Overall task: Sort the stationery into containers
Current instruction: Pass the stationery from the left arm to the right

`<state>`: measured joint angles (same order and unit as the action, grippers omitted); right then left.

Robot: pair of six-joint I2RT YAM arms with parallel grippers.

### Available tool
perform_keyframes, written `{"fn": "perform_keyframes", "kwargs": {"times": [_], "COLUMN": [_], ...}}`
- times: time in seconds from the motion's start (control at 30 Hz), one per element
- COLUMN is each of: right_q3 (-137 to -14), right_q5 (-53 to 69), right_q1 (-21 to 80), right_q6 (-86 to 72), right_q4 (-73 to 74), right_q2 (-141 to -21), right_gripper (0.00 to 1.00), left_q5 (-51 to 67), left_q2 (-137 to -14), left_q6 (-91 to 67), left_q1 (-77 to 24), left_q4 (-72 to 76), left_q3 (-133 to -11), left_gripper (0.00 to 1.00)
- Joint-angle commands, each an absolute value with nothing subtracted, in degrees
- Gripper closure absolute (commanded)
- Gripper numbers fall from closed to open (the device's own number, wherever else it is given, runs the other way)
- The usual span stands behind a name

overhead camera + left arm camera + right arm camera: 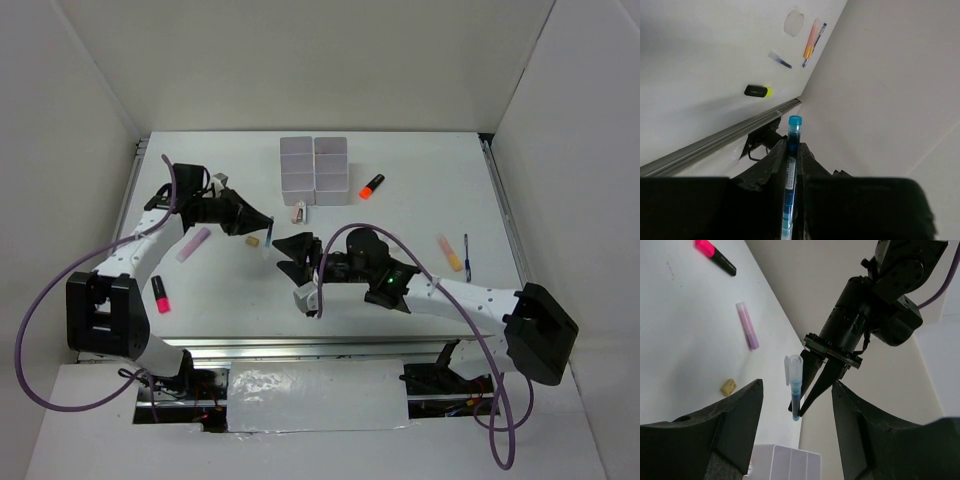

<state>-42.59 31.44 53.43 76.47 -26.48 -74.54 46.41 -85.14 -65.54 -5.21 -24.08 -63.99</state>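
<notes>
Above white table [420,200], left hand [262,222] grips blue pen [790,170]; right hand [285,257] open beside it.

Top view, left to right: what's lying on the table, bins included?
pink highlighter → pale pink marker → eraser → bins → orange highlighter → yellow-orange marker → thin blue pen

L arm [150,235] runs fwd from base, elbow bent, forearm pointing right toward table centre. L gripper [262,228] jaws pinched nearly closed on blue pen [791,160], which sticks out past the tips. R arm [450,292] stretched left, wrist raised. R gripper [290,258] jaws spread wide, facing L gripper, near, not touching.
</notes>
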Motion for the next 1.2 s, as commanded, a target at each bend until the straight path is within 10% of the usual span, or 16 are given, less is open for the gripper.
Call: {"fn": "perform_keyframes", "kwargs": {"times": [0.0,0.37,0.67,0.83,0.87,0.93,1.17], "right_q3": [-42.6,-45.0,-45.4,-45.6,-45.4,-44.8,-47.8], "right_q5": [32.8,33.6,33.4,32.9,32.8,31.8,24.1], "right_q1": [54.8,55.4,55.8,56.0,55.7,54.8,47.9], "right_q6": [79.8,81.4,82.4,81.1,79.0,75.9,50.4], "right_q4": [-27.9,-25.6,-27.2,-27.8,-28.4,-29.5,-34.7], "right_q2": [-74.8,-77.6,-78.7,-77.7,-77.3,-75.8,-73.1], "right_gripper": [0.37,0.44,0.75,0.99,1.00,1.00,1.00], "left_q5": [48.3,45.9,44.7,44.7,44.5,43.4,43.3], "left_q2": [-83.0,-82.6,-81.8,-82.1,-82.1,-82.1,-84.9], "left_q6": [-68.4,-67.3,-65.7,-64.4,-63.9,-62.4,-49.3], "left_q1": [-6.6,-9.1,-9.5,-9.2,-9.0,-7.4,5.0], "left_q4": [-21.7,-23.4,-24.6,-24.1,-24.2,-24.9,-23.8], "left_q3": [-64.0,-63.2,-62.1,-63.3,-63.8,-66.1,-79.1], "left_gripper": [0.99,0.99,0.96,0.53,0.23,0.06,0.01]}}
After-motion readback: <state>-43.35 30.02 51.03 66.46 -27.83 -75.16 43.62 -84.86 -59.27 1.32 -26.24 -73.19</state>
